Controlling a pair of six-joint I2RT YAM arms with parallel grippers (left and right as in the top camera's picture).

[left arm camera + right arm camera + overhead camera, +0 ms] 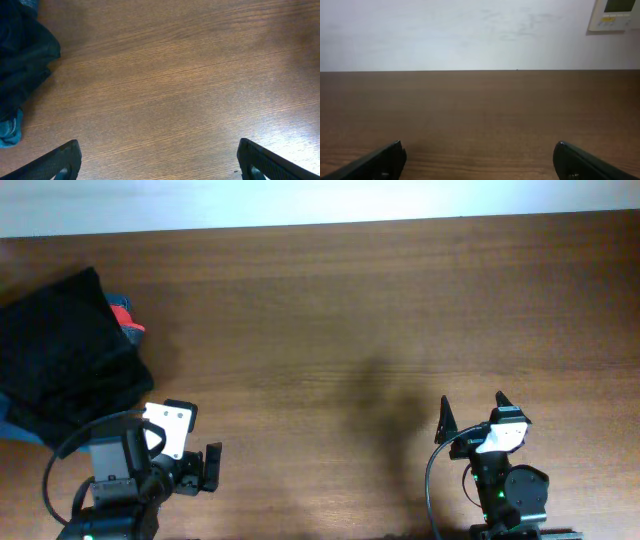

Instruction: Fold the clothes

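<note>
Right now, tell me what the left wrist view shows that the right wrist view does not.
Only the left wrist view: a heap of soft black clothes at the left edge, with a scrap of blue cloth below it. Only the right wrist view: a white wall in the background and a pale wall panel top right. Both: the brown wooden table, and an open, empty claw, the left claw in one, the right claw in the other.

Brown wood-grain tabletop (350,310) takes up much of every view, grain running side to side. Past its far edge there's a plain off-white wall (470,35) with a small pale panel (615,14) mounted up in the right corner. Light is soft, with a bit of sheen on the wood and a dim shadow (380,395) near the middle.
</note>
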